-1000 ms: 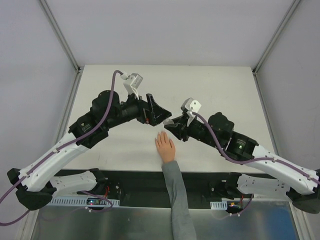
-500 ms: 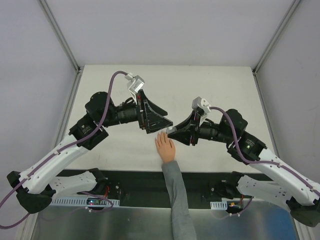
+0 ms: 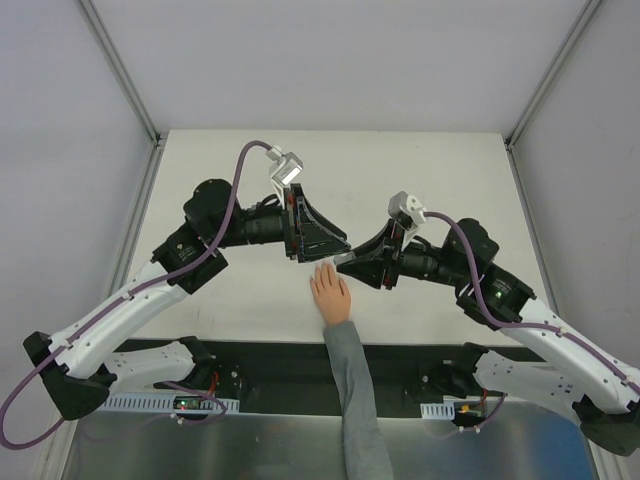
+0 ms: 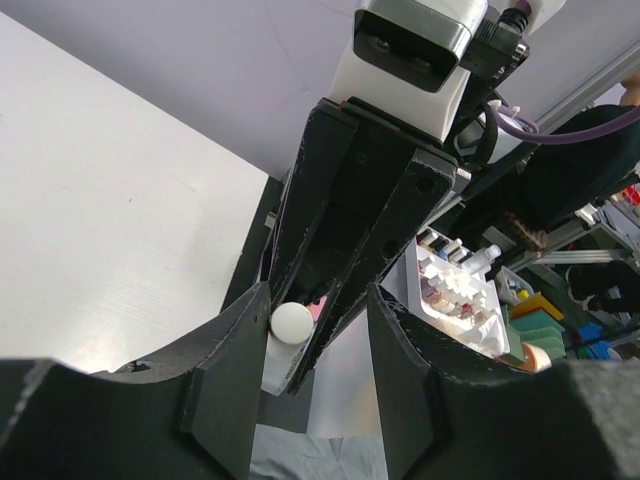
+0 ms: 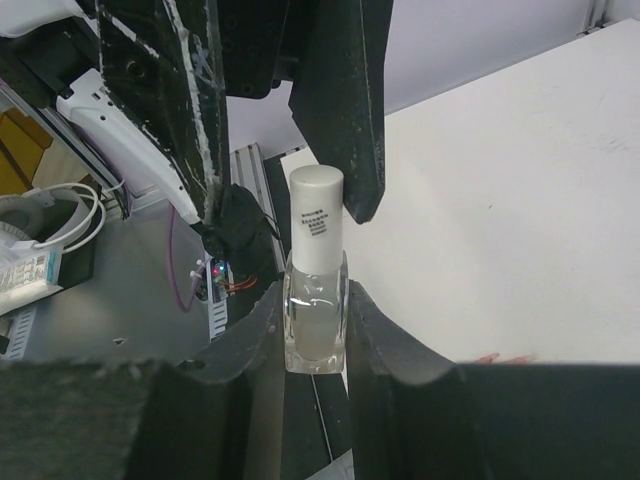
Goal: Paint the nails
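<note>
A pale hand [image 3: 329, 291] with a grey sleeve [image 3: 350, 390] lies flat near the table's front edge. Its nails [image 3: 322, 268] point away from me and barely show. Just above the fingertips my right gripper [image 3: 347, 262] is shut on a small clear bottle [image 5: 316, 330], white cap [image 5: 316, 215] pointing left. My left gripper [image 3: 336, 243] faces it with its jaws partly apart on either side of the cap [image 4: 292, 322]. The cap sits against one finger [image 4: 232, 385] and clear of the other [image 4: 400, 380]. Pink fingertips [image 5: 505, 356] peek in beside the right gripper [image 5: 316, 305].
Both arms meet over the middle of the white table [image 3: 450, 180], right above the hand. A black strip with the arm bases [image 3: 250, 365] runs along the near edge. Off the table, a white tray [image 4: 455, 290] holds several small bottles. Metal frame posts [image 3: 120, 75] flank the back.
The right arm swung round with the bottle, cap toward the left gripper. The left gripper turned to face it, closed in on the cap, and its jaws narrowed.
</note>
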`<state>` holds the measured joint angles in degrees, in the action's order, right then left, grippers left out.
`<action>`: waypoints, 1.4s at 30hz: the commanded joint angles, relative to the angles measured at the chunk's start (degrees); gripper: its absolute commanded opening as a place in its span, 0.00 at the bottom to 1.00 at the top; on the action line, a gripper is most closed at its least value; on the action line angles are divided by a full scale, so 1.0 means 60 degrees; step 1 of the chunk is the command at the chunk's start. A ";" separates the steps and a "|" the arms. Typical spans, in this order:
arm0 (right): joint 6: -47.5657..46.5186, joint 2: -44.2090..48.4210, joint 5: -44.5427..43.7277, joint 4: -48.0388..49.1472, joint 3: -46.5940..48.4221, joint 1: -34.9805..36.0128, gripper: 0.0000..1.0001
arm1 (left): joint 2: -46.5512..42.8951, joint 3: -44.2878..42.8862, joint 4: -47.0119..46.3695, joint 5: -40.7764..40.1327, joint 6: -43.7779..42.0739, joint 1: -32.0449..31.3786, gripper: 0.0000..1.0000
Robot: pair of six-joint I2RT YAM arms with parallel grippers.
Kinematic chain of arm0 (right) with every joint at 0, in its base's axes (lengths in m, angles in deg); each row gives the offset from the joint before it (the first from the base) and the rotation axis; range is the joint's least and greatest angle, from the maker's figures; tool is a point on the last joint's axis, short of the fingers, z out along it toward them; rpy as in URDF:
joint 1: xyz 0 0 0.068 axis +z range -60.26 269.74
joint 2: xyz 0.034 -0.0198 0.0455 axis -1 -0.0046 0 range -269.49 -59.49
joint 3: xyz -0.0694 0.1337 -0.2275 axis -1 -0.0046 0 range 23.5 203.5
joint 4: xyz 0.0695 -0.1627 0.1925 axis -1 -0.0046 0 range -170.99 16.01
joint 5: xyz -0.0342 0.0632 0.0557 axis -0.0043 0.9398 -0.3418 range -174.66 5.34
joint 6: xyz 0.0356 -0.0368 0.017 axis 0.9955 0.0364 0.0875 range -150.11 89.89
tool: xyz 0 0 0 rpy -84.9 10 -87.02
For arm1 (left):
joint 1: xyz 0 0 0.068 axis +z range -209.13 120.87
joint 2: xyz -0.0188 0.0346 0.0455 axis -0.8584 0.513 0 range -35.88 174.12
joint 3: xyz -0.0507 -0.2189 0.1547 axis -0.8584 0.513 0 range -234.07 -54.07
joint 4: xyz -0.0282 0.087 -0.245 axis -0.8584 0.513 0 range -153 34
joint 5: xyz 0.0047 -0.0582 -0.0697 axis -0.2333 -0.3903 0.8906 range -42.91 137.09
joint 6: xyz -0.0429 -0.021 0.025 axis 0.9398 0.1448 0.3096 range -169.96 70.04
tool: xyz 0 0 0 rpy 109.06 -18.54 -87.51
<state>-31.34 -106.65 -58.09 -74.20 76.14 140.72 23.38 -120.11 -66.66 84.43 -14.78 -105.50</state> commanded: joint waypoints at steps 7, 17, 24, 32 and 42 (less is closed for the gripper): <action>-0.0117 0.0169 -0.0414 0.0606 0.0132 -0.0045 0.00 | 0.0332 -0.0287 0.0185 0.0119 -0.0297 0.0111 0.40; -0.1285 -0.0138 -0.4517 -0.0550 0.0688 0.1790 0.01 | 0.0377 -0.0478 0.1238 -0.2199 -0.0151 0.0009 0.00; -0.4145 -0.2350 -1.4026 0.0914 0.1714 0.5229 0.00 | 0.0230 -0.0682 0.2206 -0.5723 0.0230 -0.0665 0.00; -0.3517 -0.1650 -0.8786 0.0577 0.1247 0.4411 0.00 | -0.0019 -0.0829 0.2309 -0.5273 0.0011 -0.0665 0.05; -0.2007 -0.0580 -0.4738 -0.0522 0.0778 0.2783 0.00 | -0.0633 -0.0493 0.1856 -0.2797 -0.0472 0.0096 0.79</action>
<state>-47.43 -113.42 -99.03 -76.72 81.96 159.45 23.38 -123.17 -52.19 61.92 -16.49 -106.12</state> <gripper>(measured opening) 0.267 0.752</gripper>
